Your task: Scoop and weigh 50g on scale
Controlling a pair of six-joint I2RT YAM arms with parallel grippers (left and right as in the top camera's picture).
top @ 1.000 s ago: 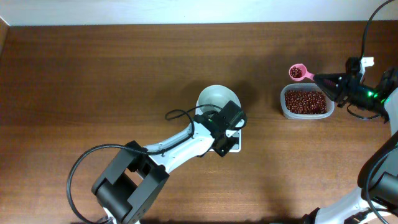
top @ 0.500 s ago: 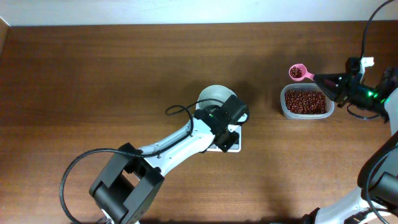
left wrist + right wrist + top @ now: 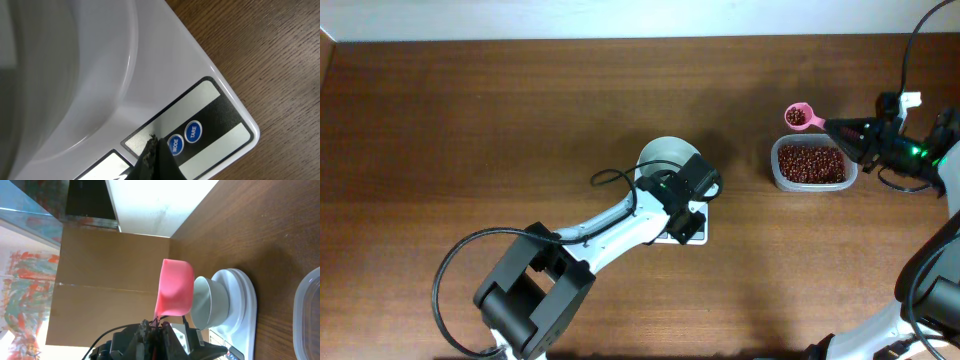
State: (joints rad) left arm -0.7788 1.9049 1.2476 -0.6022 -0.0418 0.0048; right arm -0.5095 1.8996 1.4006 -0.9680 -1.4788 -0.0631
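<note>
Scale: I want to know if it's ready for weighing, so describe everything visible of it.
The scale is glossy white plastic, flat on the wooden table near its middle. A round white bowl sits on its platform and looks empty where visible. Its front panel has a dark band with blue MODE and TARE buttons. The shut left gripper points its tip at the panel beside MODE, seemingly touching.
</note>
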